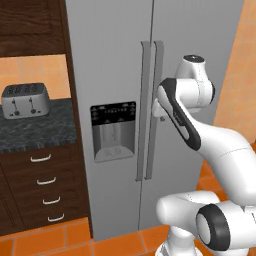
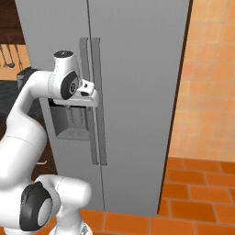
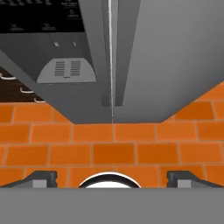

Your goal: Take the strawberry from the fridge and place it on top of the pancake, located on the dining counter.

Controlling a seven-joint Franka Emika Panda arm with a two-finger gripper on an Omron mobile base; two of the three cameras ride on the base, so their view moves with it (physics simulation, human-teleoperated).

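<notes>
Fridge (image 1: 115,65) doors both closed, gripper (image 3: 111,177) pointing down at the orange floor tiles (image 3: 113,153) beside the door handles (image 1: 150,110), fingers spread wide, nothing held, toaster (image 1: 25,100) on the left counter (image 1: 35,131).

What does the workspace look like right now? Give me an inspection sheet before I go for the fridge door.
Surface: orange tiled floor; dark stone wall counter left of the fridge.
Job's things: fridge, both doors shut; two long vertical handles at the centre seam; black-panelled water dispenser on the left door. Strawberry and pancake: nothing seen.
Clutter: silver toaster on the wall counter.
Grippers: gripper open, empty, close by the handles, not touching them.
Cables: nothing seen.
Surroundings: dark wood drawers, orange tiled wall.
</notes>
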